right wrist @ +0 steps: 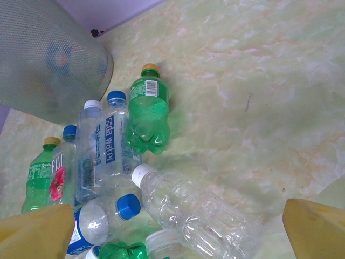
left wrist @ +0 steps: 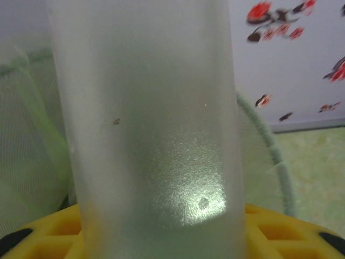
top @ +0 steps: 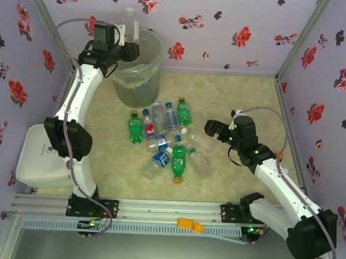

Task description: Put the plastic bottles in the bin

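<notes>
Top external view: roughly a dozen bottles point(top: 179, 159) lie on the counter point(top: 238, 98) beside the bin point(top: 137, 84), so most of the job is left to do. My left tool point(top: 132, 46) is clamped on one frosted bottle point(left wrist: 151, 135), upright over the bin's mouth and not yet dropped. My right tool point(right wrist: 172, 232) has its jaws wide and empty, hovering above the bottles.

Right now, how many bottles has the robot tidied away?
Barely started. One blue-labelled shape shows through the bin wall, maybe a bottle inside. The left gripper holds a frosted bottle at the bin's rim. The right gripper hangs open above the pile, where about ten bottles lie on the table.
</notes>
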Available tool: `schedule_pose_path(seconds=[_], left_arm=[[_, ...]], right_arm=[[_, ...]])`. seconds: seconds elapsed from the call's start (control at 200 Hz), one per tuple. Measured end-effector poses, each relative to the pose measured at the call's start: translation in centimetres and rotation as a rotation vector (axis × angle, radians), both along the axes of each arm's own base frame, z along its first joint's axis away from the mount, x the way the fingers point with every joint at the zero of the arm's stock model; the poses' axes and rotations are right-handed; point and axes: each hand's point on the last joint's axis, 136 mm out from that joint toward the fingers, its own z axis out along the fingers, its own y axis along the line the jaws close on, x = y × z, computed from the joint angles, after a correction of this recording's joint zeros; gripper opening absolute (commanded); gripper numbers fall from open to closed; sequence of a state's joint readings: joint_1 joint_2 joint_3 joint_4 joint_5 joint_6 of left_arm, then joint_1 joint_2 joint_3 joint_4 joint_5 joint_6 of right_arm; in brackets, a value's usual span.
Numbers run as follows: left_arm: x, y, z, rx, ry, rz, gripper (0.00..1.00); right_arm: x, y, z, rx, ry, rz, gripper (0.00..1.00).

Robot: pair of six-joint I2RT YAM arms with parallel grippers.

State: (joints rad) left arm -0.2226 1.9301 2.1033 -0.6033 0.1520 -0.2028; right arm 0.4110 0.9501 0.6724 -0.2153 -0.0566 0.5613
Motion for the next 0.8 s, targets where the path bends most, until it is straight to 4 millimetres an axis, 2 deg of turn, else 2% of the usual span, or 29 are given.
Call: schedule_pose_path(seconds=[0.04,0.135,0.195,0.375,0.51,0.635,0.72,0.8], left_arm=[[0.1,0.0,-0.9,0.006,0.025,0.002,0.33],[0.1,0.0,-2.3,0.017,0.068,0.003,0.72],[0.0,0.2,-2.6,0.023,0.083,0.008,0.87],[-0.1,0.3,-2.0,0.022,0.070,0.018,0.93],[-1.1,0.5,-0.2,0.010,0.033,0.020,1.00],[-3.4,0.8,2.9,-0.021,-0.037,0.022,1.00],[-5.9,0.7,5.1,-0.057,-0.100,0.014,1.00],[-8.4,0.5,6.3,-0.103,-0.152,0.000,1.00]], right_arm=[[0.0,0.0,0.0,-0.001,0.000,0.001,1.00],[0.0,0.0,0.0,-0.006,-0.002,-0.002,1.00],[0.1,-0.2,0.0,-0.011,-0.004,-0.021,1.00],[0.2,-1.3,-0.8,-0.057,0.012,-0.109,1.00],[-0.1,-0.9,-1.8,-0.099,0.037,-0.099,1.00],[-0.2,-0.2,-3.0,-0.134,0.065,-0.053,1.00],[-0.3,0.7,-3.9,-0.158,0.093,0.010,1.00],[-0.5,1.7,-4.6,-0.172,0.125,0.080,1.00]])
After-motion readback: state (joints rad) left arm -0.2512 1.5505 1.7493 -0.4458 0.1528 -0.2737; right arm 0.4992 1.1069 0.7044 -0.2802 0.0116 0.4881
